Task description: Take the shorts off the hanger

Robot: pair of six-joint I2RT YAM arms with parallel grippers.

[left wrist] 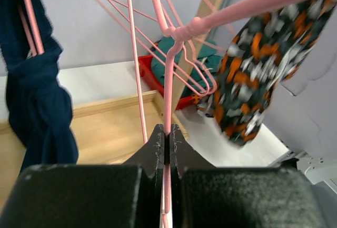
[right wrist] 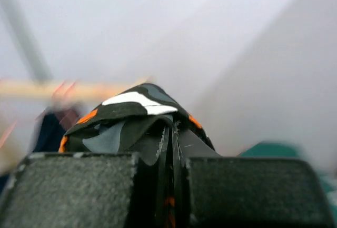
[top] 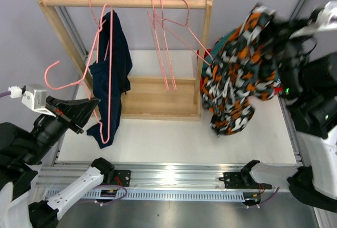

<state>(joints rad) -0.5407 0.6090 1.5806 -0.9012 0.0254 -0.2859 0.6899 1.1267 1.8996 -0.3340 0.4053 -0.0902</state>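
Note:
My right gripper is shut on the orange-grey-black camouflage shorts and holds them in the air, right of the wooden rack. They also show in the left wrist view. My left gripper is shut on the wire of an empty pink hanger at the rack's left side. Navy shorts hang on another pink hanger at the left end of the rail. Teal green shorts lie in a red bin. Part of another patterned piece shows by the bin.
Several empty pink hangers hang on the rail's right half. The rack's wooden base lies on the white table. A metal rail runs along the near edge. A grey wall stands behind.

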